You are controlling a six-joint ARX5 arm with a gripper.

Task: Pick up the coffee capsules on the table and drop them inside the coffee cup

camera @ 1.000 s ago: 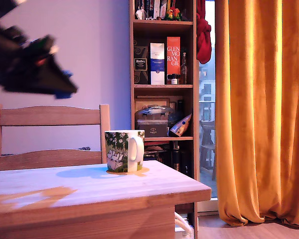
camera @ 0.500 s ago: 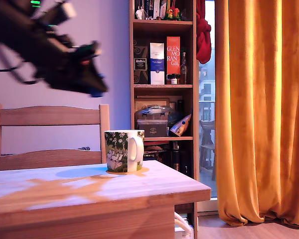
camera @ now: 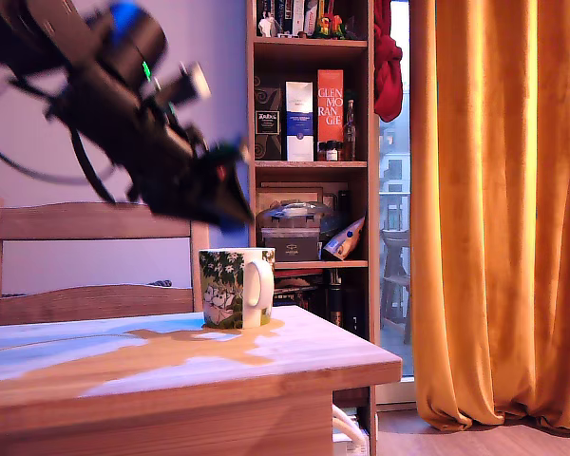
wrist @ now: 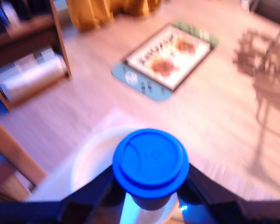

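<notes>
Pale table [camera: 266, 366] bears coffee cup [camera: 236, 287]; bookshelf [camera: 309, 142] behind

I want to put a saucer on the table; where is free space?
The table is bare from the coffee cup to the near edge and toward the exterior view's left. The far corner is crowded: cup there, gripper with capsule above.

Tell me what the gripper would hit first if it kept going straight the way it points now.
Probably the white ceramic mug with green foliage print: the gripper tilts down toward its open top. Its fingers hold the dark blue plastic capsule, which appears over the mug's rim in the wrist view, though blur leaves depth uncertain.
</notes>
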